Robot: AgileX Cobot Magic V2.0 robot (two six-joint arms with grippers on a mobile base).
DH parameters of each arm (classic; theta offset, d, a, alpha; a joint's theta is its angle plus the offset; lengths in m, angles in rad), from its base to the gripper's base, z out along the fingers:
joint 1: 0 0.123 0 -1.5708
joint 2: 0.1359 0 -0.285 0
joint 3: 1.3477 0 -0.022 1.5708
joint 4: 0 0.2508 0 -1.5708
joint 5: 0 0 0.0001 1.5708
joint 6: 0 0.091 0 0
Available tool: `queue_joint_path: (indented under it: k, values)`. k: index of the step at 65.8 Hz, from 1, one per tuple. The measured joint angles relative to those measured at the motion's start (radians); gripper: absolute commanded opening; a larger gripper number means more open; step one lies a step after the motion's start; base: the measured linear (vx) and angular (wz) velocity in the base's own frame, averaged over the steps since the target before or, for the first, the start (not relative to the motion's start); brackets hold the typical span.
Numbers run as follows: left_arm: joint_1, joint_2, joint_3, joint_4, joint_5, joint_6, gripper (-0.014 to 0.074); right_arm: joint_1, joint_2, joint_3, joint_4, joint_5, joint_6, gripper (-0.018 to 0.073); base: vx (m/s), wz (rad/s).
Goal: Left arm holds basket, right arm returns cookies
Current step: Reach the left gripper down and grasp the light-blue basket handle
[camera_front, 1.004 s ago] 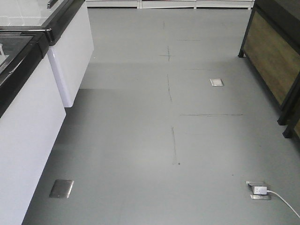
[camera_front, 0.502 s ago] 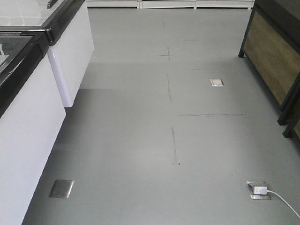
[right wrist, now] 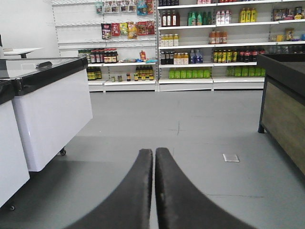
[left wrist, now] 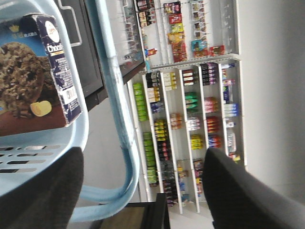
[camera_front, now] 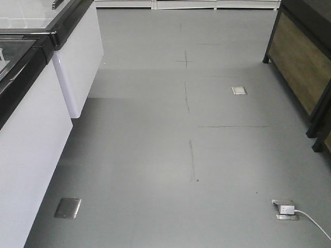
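Facing open floor point(right wrist: 190, 129), right pincer point(right wrist: 154, 155) closed; cookies point(left wrist: 33, 71) inside basket point(left wrist: 112, 86).

One cookies box point(left wrist: 33, 71), riding in one blue basket point(left wrist: 47, 140). Down on the floor point(camera_front: 155, 155): three metal floor plates point(camera_front: 239, 91), count them, and a single white plug point(camera_front: 287, 209) in the plate near its right edge. Two white freezer cabinets point(camera_front: 77, 62) along its left edge.
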Motion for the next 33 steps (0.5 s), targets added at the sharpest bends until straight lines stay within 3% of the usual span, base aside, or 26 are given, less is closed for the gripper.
queue_joint_path:
  k: [10, 33]
  values:
    - [-0.037, 0.069, 0.0, -0.085, -0.012, 0.046, 0.051, 0.0, 0.0, 0.0, 0.0, 0.0, 0.0, -0.0003, 0.0, 0.0]
    - [-0.049, 0.161, -0.058, -0.102, -0.079, 0.078, 0.051, 0.0, 0.0, 0.0, 0.0, 0.0, 0.0, -0.0003, 0.0, 0.0]
